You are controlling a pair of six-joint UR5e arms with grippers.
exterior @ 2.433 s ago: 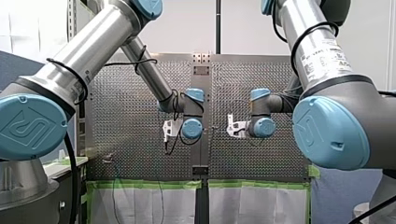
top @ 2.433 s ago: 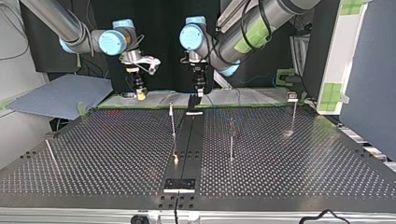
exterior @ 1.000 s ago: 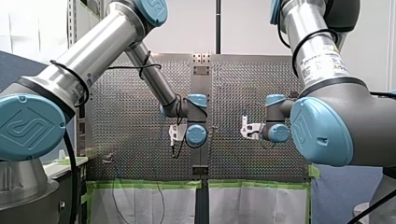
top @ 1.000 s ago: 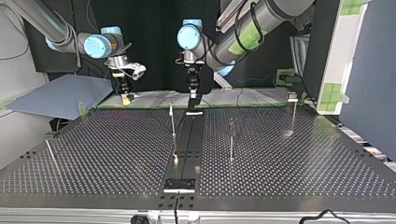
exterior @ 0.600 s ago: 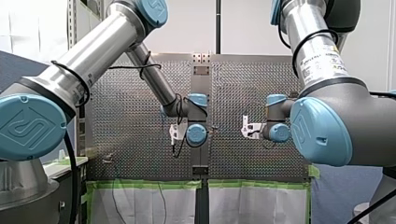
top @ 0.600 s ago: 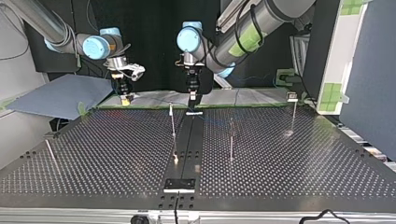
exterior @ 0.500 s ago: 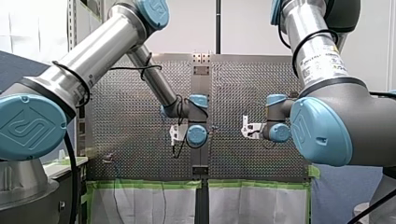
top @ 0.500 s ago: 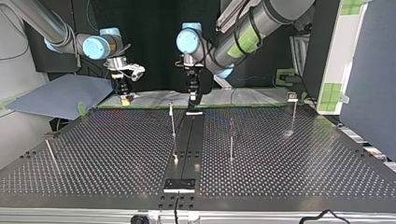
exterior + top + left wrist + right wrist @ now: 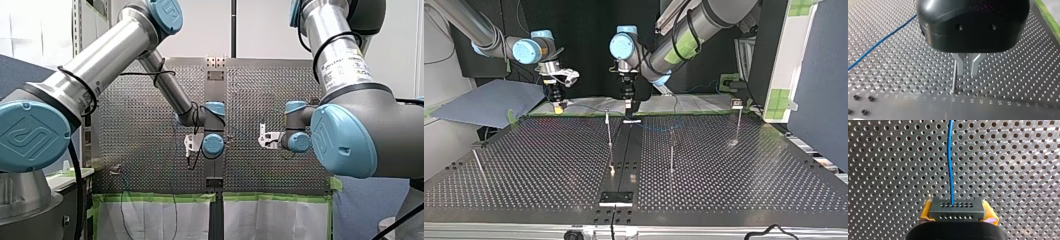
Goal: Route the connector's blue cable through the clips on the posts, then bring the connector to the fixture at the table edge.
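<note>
My left gripper [image 9: 967, 66], black with metal fingers [image 9: 959, 65] a narrow gap apart and empty, has just edged sideways and hangs with a thin metal post [image 9: 955, 80] close beside one finger. The thin blue cable [image 9: 880, 41] runs over the perforated metal surface [image 9: 1010, 82] toward its ten o'clock, outside the fingers. Farther off, my right gripper [image 9: 957, 213] stays clamped by yellow pads [image 9: 926, 211] on the dark grey block connector [image 9: 956, 205], so routing looks barely begun.

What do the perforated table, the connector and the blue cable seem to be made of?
The table: metal, probably aluminium, brushed; it glints around the holes. The connector: dark grey, matt, likely moulded plastic, with rows of small holes. The blue cable: thin, smooth jacket, probably plastic insulation; it curves gently.
</note>
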